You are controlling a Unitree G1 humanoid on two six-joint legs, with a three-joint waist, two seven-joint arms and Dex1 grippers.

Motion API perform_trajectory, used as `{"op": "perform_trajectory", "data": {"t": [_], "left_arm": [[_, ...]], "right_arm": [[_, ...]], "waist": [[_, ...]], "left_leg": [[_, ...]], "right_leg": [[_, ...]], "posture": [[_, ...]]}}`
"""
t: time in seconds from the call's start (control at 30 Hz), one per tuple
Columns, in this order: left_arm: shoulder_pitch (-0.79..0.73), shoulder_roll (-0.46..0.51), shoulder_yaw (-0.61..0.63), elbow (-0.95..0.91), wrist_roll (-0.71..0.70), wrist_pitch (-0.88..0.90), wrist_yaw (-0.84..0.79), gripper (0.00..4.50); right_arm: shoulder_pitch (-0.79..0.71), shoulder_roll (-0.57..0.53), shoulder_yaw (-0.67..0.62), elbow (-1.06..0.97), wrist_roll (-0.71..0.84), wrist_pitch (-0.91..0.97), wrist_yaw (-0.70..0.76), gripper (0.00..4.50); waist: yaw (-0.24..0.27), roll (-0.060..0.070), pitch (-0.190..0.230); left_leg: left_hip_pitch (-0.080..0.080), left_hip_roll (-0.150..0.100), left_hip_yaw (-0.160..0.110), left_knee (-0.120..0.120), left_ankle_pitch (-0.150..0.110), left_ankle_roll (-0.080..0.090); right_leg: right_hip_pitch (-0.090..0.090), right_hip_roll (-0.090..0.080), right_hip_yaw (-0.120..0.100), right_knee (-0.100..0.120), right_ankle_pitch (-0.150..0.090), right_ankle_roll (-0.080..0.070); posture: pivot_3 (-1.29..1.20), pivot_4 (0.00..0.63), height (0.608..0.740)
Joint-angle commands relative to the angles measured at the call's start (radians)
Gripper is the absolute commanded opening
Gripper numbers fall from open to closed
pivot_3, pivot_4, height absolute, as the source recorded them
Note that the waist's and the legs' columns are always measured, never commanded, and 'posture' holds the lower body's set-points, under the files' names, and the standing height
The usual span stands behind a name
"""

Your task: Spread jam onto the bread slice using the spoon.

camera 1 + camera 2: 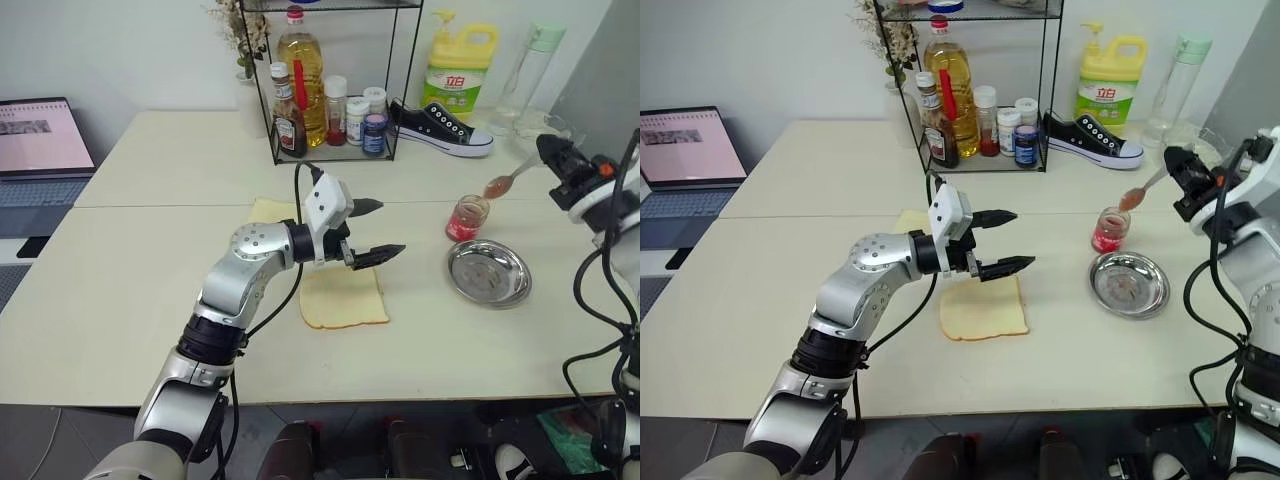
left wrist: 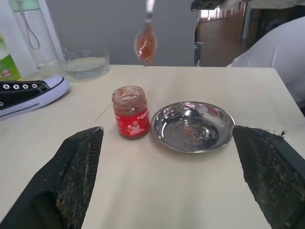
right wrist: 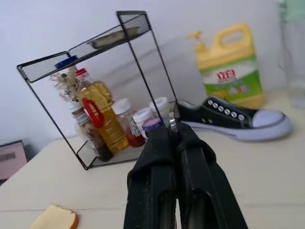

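From my head, the spoon (image 1: 510,178) is slim and silver, its bowl loaded with glossy red jam; my right tool (image 1: 553,155) is clenched on its handle, holding it in the air just above the jam jar (image 1: 467,218). The pale bread slice (image 1: 343,297) lies on the table (image 1: 120,300) well left of the jar, under my released left tool (image 1: 380,230).

My left wrist sees the spoon hanging above the jar, beside the steel dish (image 2: 193,126).

My right wrist sees both fingers (image 3: 157,191) pressed together.
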Motion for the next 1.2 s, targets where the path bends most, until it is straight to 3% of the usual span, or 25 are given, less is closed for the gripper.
{"op": "perform_trajectory", "data": {"t": [0.03,0.6,0.9,1.2], "left_arm": [[-0.033,-0.015,0.01,-0.001,0.007,-0.037,0.003,4.5],[-0.026,-0.016,0.013,-0.021,0.02,-0.037,0.024,4.5],[-0.036,-0.015,0.01,-0.011,0.032,-0.051,0.025,4.5],[-0.034,-0.013,0.015,-0.016,0.033,-0.047,0.024,4.5]], "right_arm": [[-0.063,-0.015,0.038,0.121,-0.121,-0.064,0.082,0.05],[-0.188,0.05,0.129,0.391,-0.426,-0.241,0.256,0.05],[-0.202,0.065,0.243,0.492,-0.625,-0.421,0.341,0.05],[-0.164,0.099,0.256,0.497,-0.683,-0.424,0.36,0.05]], "waist": [[0.003,0.0,0.0],[-0.002,0.0,0.0],[-0.003,0.0,0.0],[-0.002,0.0,0.0]], "left_leg": [[-0.001,-0.001,0.0,0.001,0.0,0.0],[-0.003,-0.001,0.001,0.001,0.0,0.0],[-0.003,-0.001,0.001,0.001,0.0,0.0],[-0.003,-0.001,0.001,0.001,0.0,-0.001]], "right_leg": [[-0.001,-0.001,0.0,0.0,0.0,0.0],[-0.004,-0.001,0.001,0.001,0.0,0.0],[-0.004,-0.001,0.001,0.001,0.0,0.0],[-0.004,-0.001,0.001,0.001,0.0,0.0]], "posture": [[0.0,0.15,0.74],[0.0,0.15,0.74],[0.0,0.15,0.74],[0.0,0.15,0.74]]}}
